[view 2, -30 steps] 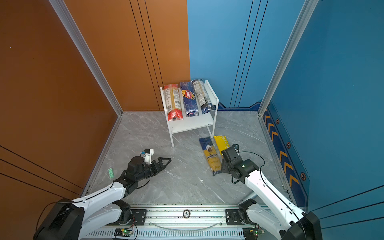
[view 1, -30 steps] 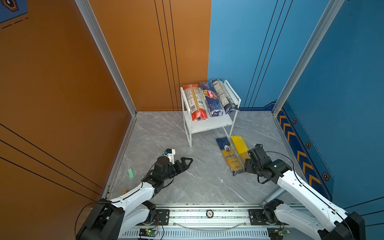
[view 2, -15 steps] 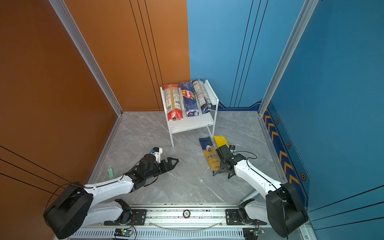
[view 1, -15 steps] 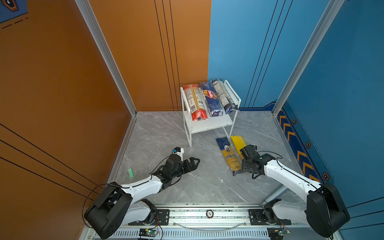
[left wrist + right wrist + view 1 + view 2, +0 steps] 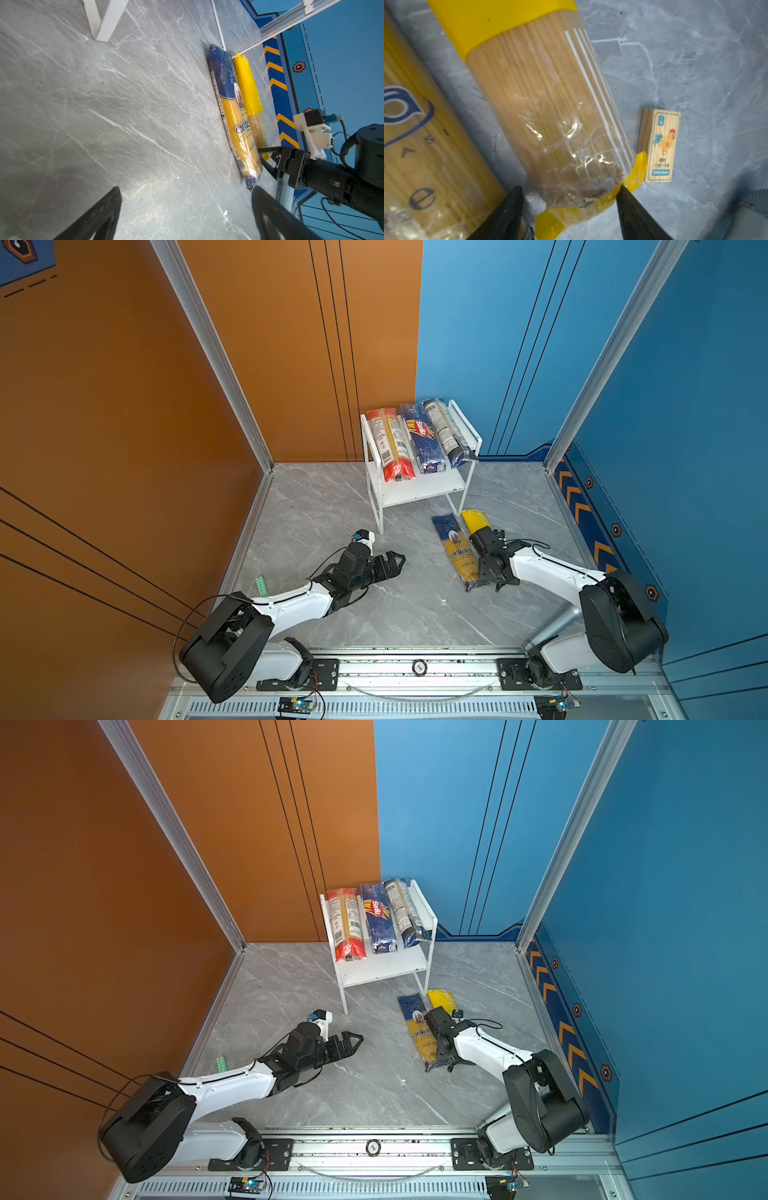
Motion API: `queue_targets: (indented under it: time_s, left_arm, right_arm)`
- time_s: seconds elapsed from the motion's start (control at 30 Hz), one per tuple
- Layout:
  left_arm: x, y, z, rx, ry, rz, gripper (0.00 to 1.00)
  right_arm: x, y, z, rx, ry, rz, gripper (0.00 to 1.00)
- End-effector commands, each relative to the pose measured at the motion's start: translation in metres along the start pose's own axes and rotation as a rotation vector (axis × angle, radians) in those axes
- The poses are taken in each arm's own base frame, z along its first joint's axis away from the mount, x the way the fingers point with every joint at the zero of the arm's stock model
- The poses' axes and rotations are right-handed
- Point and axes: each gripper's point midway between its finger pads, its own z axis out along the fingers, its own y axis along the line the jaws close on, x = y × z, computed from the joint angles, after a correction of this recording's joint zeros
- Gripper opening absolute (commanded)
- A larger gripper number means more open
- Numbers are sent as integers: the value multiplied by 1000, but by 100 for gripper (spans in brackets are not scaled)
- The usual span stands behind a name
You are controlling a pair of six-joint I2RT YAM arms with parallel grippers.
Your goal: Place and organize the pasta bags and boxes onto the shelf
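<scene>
Three pasta bags lie on top of the white shelf (image 5: 419,489): a red-ended one (image 5: 390,443), a dark blue Barilla one (image 5: 422,437) and a clear, dark-labelled one (image 5: 446,431). On the floor in front lie a blue-yellow portrait bag (image 5: 455,547) (image 5: 415,135) and, beside it, a bright yellow bag (image 5: 473,519) (image 5: 539,93). My right gripper (image 5: 496,583) (image 5: 569,188) is open, its fingers straddling the yellow bag's near clear end. Left of both bags, my left gripper (image 5: 395,562) (image 5: 186,189) hovers low over bare floor, open wide and empty.
A small wooden chicken tile (image 5: 659,145) lies on the floor just beside the yellow bag's near end. A green block (image 5: 261,585) sits by the left wall. The shelf's lower board shows nothing on it. Walls close in on three sides.
The right gripper has dropped and come back to the near end of the yellow bag. The left arm has stretched out, carrying its open gripper rightward toward the bags.
</scene>
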Motion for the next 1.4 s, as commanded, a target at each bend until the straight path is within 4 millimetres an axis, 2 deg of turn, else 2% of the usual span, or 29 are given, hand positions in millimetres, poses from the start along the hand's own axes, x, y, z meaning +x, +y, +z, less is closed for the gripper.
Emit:
queue_targets:
  time_s: [0.0,0.13,0.27,0.63,1.07,1.37]
  left_arm:
    - [-1,3,1,-32,-4,30,98]
    - [0,4,0,-34,-5,33,98]
    - [2,6,0,-34,6,34,98]
    - [0,13,-6,-40,-7,25,98]
    - [1,11,-7,-44,-1,48,98]
    - [2,11,-14,-46,-3,58,98]
  right_arm:
    - [-13,33,-7,-86,-48,-8,69]
    - [-15,50,-17,-96,-77,-34,69]
    - [-16,56,-20,-79,-84,-51,69]
    - [-16,49,-25,-58,-92,-63,69]
    - [-34,47,-63,-60,-213,-93,70]
    - [-45,46,-56,-11,-214,-131,71]
